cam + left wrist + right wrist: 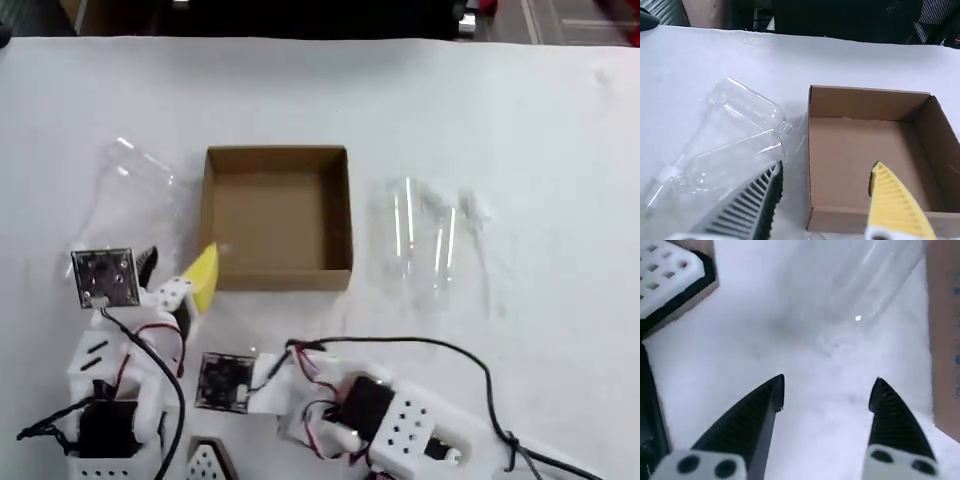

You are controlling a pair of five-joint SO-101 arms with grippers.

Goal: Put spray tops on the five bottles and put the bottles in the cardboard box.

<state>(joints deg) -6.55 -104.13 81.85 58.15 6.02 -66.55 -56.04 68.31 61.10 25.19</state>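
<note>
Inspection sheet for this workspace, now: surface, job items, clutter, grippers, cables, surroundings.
Surface: white table, flat and bare where visible.
Job's things: cardboard box upright, open and empty; clear bottles lie on the table left of it in the high view, and more lie to its right. The count and the spray tops are too faint to tell.
Clutter: nothing seen.
Grippers: left gripper open, near the box's near left corner; right gripper open, above bare table.
Cables: black cable loops over the table from the right arm; red and black wires on the left arm.
Surroundings: dark room beyond the far edge, details unclear.
</note>
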